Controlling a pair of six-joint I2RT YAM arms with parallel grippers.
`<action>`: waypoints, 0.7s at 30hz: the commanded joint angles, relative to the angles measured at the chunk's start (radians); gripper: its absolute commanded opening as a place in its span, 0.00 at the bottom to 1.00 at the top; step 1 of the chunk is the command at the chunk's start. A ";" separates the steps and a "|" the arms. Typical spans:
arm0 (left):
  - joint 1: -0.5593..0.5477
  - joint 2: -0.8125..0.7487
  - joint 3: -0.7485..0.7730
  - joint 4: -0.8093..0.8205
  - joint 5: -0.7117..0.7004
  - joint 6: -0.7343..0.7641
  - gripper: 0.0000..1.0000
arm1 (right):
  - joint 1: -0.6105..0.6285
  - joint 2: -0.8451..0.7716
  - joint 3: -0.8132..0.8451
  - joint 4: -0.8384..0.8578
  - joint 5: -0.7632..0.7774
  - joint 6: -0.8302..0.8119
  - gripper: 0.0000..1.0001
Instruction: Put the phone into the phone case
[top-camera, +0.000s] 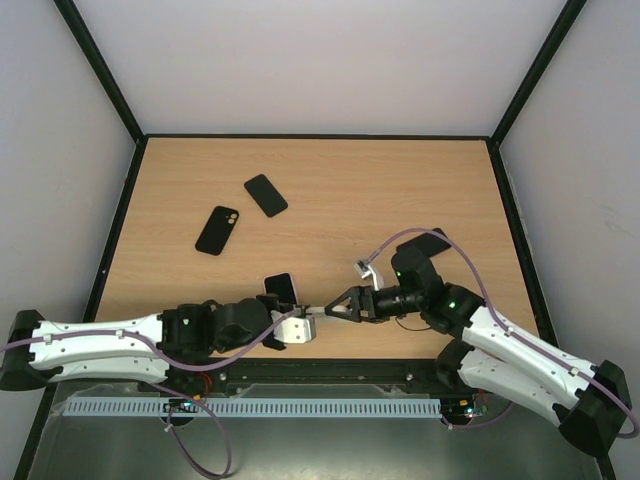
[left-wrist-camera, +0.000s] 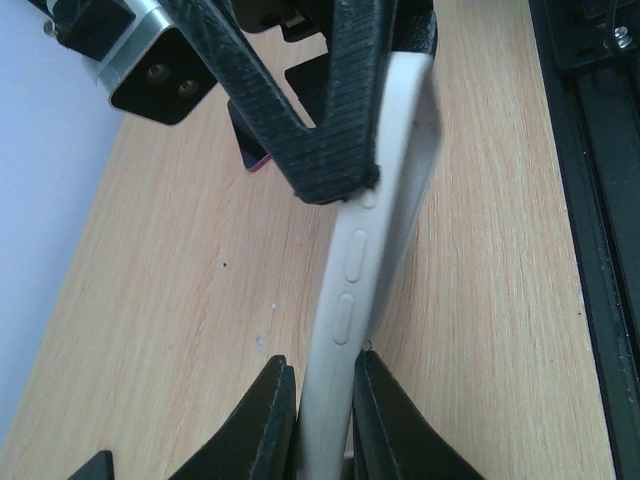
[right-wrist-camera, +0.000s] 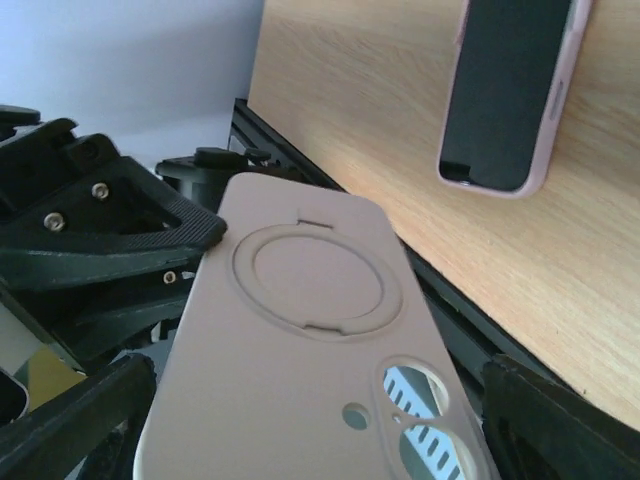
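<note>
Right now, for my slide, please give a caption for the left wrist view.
Left gripper clamps the pale phone case edge-on, its side buttons visible, above the wooden table.

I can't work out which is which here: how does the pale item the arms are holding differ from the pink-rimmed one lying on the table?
The pale case is clamped on edge in the left jaws; the pink-rimmed phone lies flat on the wood, untouched. The case shows a moulded ring and camera holes; the phone shows a dark screen. Both are rounded oblongs.
</note>
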 joint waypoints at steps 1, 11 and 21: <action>0.013 0.002 -0.020 0.083 0.006 -0.114 0.03 | 0.009 -0.031 0.037 0.110 0.114 0.044 0.90; 0.135 0.090 -0.036 0.165 0.076 -0.403 0.02 | 0.009 -0.149 -0.079 0.409 0.443 0.323 0.98; 0.316 0.169 -0.033 0.308 0.240 -0.755 0.02 | 0.008 -0.098 0.078 -0.082 1.149 0.235 0.98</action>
